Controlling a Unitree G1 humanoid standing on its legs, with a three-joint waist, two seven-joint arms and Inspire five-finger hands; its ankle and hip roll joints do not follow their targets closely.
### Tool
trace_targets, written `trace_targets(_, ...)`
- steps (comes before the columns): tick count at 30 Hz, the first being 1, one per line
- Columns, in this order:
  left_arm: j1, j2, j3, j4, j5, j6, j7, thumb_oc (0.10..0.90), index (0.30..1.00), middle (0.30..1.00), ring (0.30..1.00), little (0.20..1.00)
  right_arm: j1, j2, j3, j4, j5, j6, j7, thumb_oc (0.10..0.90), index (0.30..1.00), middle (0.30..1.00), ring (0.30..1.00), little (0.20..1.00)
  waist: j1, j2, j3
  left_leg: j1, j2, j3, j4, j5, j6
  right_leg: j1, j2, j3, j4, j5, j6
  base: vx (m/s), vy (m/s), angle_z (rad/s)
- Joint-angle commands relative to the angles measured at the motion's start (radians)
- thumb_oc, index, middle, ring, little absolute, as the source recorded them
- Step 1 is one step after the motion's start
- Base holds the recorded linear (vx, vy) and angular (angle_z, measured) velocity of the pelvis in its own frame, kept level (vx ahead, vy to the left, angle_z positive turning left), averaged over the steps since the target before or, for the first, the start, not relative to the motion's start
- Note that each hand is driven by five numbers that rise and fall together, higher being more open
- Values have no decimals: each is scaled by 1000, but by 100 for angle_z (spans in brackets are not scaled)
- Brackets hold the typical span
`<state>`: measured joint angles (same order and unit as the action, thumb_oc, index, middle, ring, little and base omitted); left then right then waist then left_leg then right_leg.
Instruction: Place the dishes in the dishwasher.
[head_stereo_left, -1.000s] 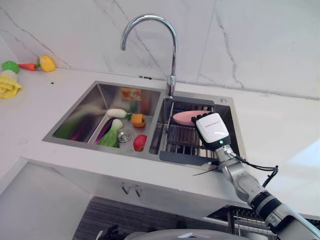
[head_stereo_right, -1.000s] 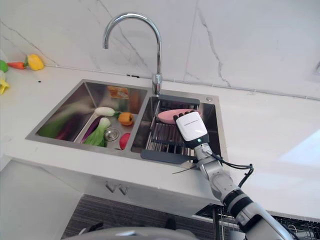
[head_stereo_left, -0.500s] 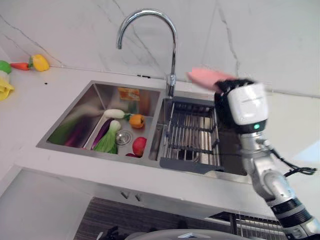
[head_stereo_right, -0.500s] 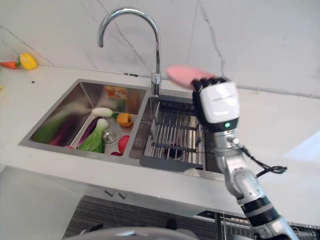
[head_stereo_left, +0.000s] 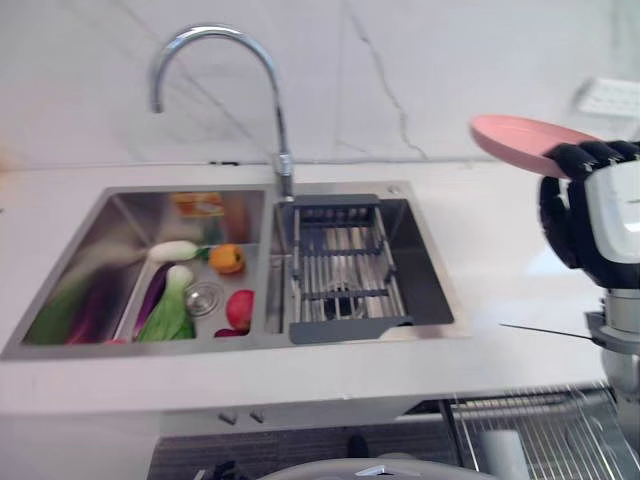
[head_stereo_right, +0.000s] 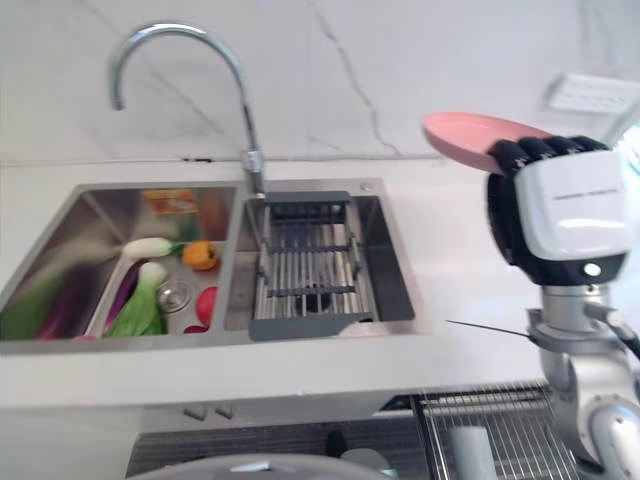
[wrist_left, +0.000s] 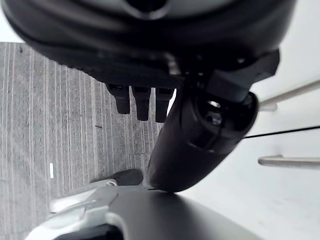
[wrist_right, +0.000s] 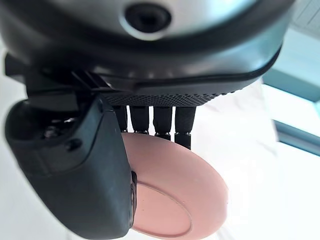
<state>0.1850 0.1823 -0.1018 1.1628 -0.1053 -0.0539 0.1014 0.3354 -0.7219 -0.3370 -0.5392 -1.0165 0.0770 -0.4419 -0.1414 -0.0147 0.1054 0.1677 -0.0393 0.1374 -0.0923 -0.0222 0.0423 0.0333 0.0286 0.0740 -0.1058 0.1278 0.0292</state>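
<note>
A pink plate (head_stereo_left: 521, 135) is held up in the air over the white counter, right of the sink, with my right hand (head_stereo_right: 560, 215) shut on its edge. The right wrist view shows the fingers (wrist_right: 155, 121) and thumb pinching the pink plate (wrist_right: 172, 197). The dishwasher's wire rack (head_stereo_right: 490, 430) shows below the counter at the lower right. My left hand (wrist_left: 145, 102) hangs over a striped grey floor with its fingers straight.
A double steel sink (head_stereo_left: 100, 325) holds toy vegetables in its left basin: a bok choy (head_stereo_left: 172, 308), an orange pepper (head_stereo_left: 227, 258), a red piece (head_stereo_left: 240, 308). A dark drying rack (head_stereo_left: 340, 275) fills the right basin. A chrome tap (head_stereo_left: 270, 110) arches behind. The white counter (head_stereo_left: 500, 280) lies right.
The right hand has carried the pink plate up from the sink's drying rack and off to the right, over the counter. The camera has also turned right, bringing the dishwasher rack into view.
</note>
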Motion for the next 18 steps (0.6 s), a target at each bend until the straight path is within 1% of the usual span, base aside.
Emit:
trace_targets(1,-56,-56,-60,61,51,-30,-38,800,900,900,900,900,-168,-39,-118,-117,34,62,-44,400,300,300,300,300,-14,16,-32,-36,64,11,5,-24,-74,42,-58,80,18,-100,87,-15,64,-98)
trace_targets(2,-50,-58,-60,60,50,-33,-44,800,900,900,900,900,-163,-36,-129,-123,37,69,-34,400,300,300,300,300,-30,20,-31,-35,65,37,5,-29,-70,27,-54,111,18,-90,93,-25,112,-106)
trace_targets(3,-41,-62,-49,56,39,-39,-40,800,900,900,900,900,-163,-24,-139,-139,49,82,-18,400,300,300,300,300,-62,28,-25,-33,65,84,5,-35,-65,3,-48,161,18,-75,107,-3,124,-98)
trace_targets(5,-38,-64,-33,49,23,-43,-38,800,900,900,900,900,-162,3,-141,-150,66,96,-2,400,300,300,300,300,-87,37,-25,-31,65,146,5,-53,-57,-27,-41,224,18,-63,125,-24,93,-107)
trace_targets(6,-38,-63,-31,49,23,-43,-38,800,900,900,900,900,-162,4,-140,-152,66,97,-1,400,300,300,300,300,-83,35,-26,-36,66,152,5,-45,-59,-33,-39,230,18,-54,124,-51,71,-163)
trace_targets(7,-42,-63,-25,54,22,-41,-40,800,900,900,900,900,-152,28,-136,-155,79,100,1,400,300,300,300,300,-107,40,-19,-36,63,194,5,-58,-51,-57,-33,266,19,-46,139,-57,17,-174)
trace_targets(9,-42,-61,-22,54,22,-41,-40,800,900,900,900,900,-153,29,-135,-156,79,100,2,400,300,300,300,300,-100,36,-22,-42,65,203,5,-47,-56,-66,-30,275,19,-34,137,-31,28,-122)
trace_targets(10,-40,-63,-39,54,43,-41,-51,800,900,900,900,900,-133,60,-122,-156,93,94,8,400,300,300,300,300,-126,40,-14,-37,62,238,5,-64,-47,-83,-27,307,22,-31,153,-17,77,-84)
trace_targets(11,-33,-63,-61,51,73,-40,-61,800,900,900,900,900,-115,85,-100,-151,110,78,19,400,300,300,300,300,-139,42,-7,-35,57,263,5,-67,-41,-98,-22,331,25,-23,161,-14,81,-52)
trace_targets(13,-32,-62,-61,50,74,-40,-61,800,900,900,900,900,-114,86,-100,-152,111,77,19,400,300,300,300,300,-134,41,-8,-34,57,268,5,-68,-41,-99,-21,336,25,-22,162,-14,19,-29)
trace_targets(15,-34,-61,-79,46,94,-41,-63,800,900,900,900,900,-79,115,-40,-126,126,52,41,400,300,300,300,300,-147,41,7,-33,50,288,5,-73,-35,-108,-22,355,29,-16,172,-22,25,-66)
trace_targets(16,-34,-61,-78,46,94,-41,-63,800,900,900,900,900,-80,116,-38,-125,125,52,41,400,300,300,300,300,-146,40,7,-32,49,290,5,-74,-35,-108,-22,357,29,-16,173,-23,32,-59)
trace_targets(17,-48,-62,-73,50,83,-40,-69,800,900,900,900,900,-58,116,2,-102,116,32,61,400,300,300,300,300,-147,41,14,-27,44,294,5,-78,-33,-108,-25,359,29,-14,178,-14,17,-42)
trace_targets(18,-49,-62,-71,51,83,-40,-70,800,900,900,900,900,-61,116,4,-98,115,31,59,400,300,300,300,300,-148,40,15,-26,44,295,5,-79,-33,-107,-25,360,29,-15,178,-5,22,-25)
